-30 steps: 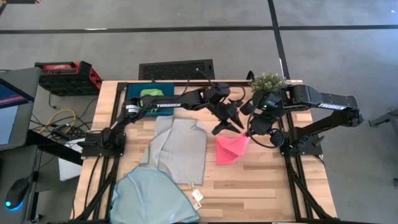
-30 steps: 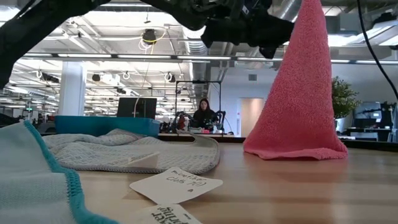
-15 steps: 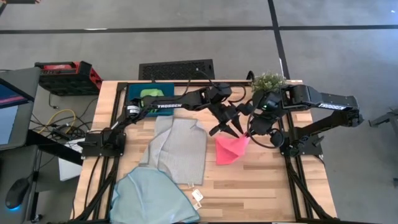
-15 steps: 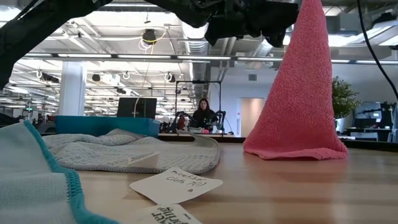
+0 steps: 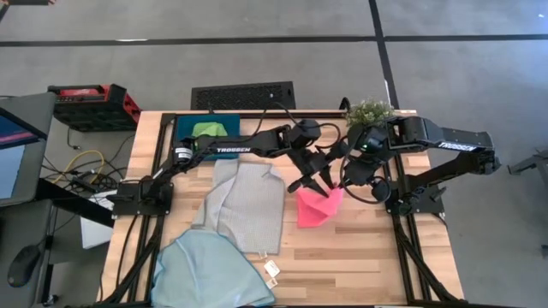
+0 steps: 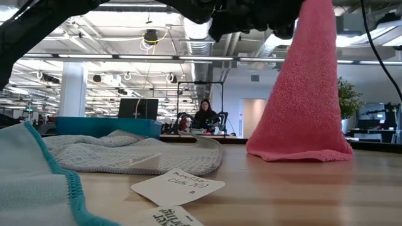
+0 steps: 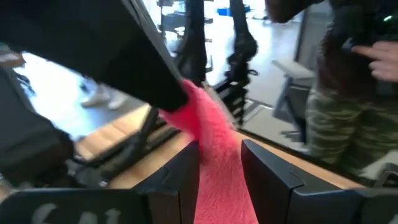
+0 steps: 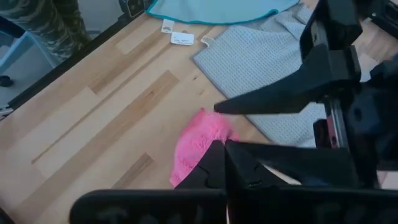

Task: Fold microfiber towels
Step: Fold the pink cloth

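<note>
On the table lie four towels; right hand [image 5: 342, 181] pinches the pink towel [image 5: 318, 205], left hand [image 5: 315, 180] spread.

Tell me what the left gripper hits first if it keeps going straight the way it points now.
Most likely the hanging pink microfiber towel, which the shut right gripper holds up by a corner. It already hangs between the open left gripper's fingers in the left wrist view; depth is uncertain.
</note>
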